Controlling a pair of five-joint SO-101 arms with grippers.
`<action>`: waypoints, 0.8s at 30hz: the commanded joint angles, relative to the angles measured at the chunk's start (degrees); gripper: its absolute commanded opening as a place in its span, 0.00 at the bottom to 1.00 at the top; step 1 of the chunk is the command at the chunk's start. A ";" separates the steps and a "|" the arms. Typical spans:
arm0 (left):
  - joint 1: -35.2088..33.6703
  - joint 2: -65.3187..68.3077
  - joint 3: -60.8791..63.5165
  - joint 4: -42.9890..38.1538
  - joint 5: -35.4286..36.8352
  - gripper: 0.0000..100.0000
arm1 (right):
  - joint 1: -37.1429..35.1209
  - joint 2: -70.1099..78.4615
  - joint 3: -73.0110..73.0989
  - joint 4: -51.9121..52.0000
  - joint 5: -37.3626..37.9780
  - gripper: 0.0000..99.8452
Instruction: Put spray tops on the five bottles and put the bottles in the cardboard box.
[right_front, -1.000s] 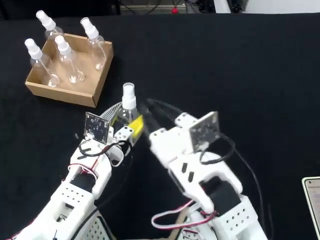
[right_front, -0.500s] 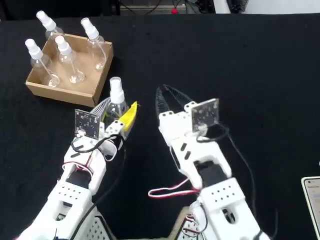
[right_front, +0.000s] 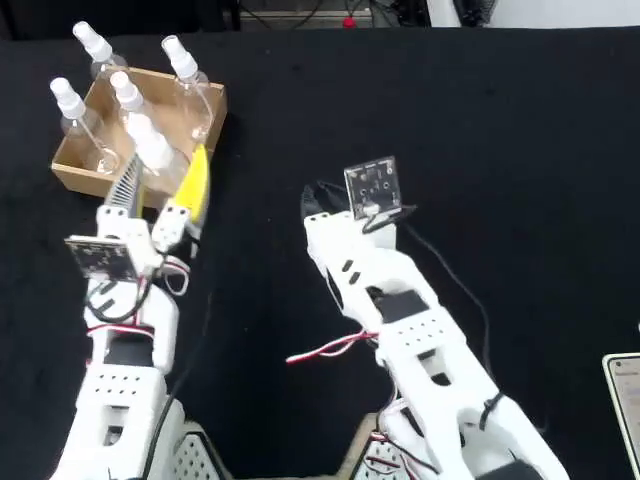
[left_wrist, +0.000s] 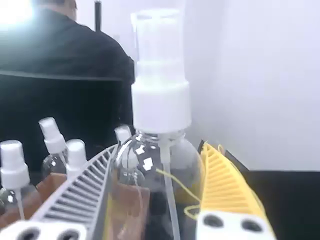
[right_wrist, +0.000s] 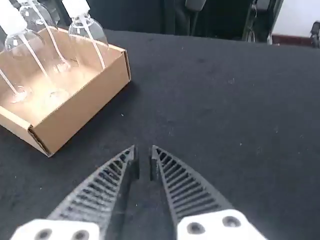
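My left gripper (right_front: 165, 162), with one grey and one yellow finger, is shut on a clear bottle (right_front: 150, 150) that carries a white spray top (left_wrist: 160, 100). It holds the bottle upright over the near right edge of the cardboard box (right_front: 72, 176). Several capped bottles (right_front: 180, 62) stand inside the box, and they appear beyond the held bottle (left_wrist: 155, 165) in the left wrist view. My right gripper (right_front: 312, 202) hovers over the bare cloth to the right of the box (right_wrist: 80, 115). Its dark fingers (right_wrist: 172, 175) are almost together, with nothing between them.
A black cloth (right_front: 480, 150) covers the whole table. A white flat object (right_front: 625, 385) lies at the right edge. The box sits at the far left; both arm bases stand at the near edge.
My left gripper carried the capped bottle leftward and away, up to the box's edge. My right gripper, which was already shut beside the bottle, pulled back and lowered.
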 joint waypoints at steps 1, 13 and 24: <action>-2.42 -0.53 -10.15 3.96 0.44 0.13 | -0.44 1.01 -3.91 -1.58 0.35 0.04; -4.09 36.13 -25.71 -14.77 -0.09 0.13 | -0.53 1.27 -3.82 -1.58 0.35 0.04; -4.70 61.71 -32.92 -33.76 -0.09 0.13 | -3.16 1.36 -3.47 -1.58 0.44 0.04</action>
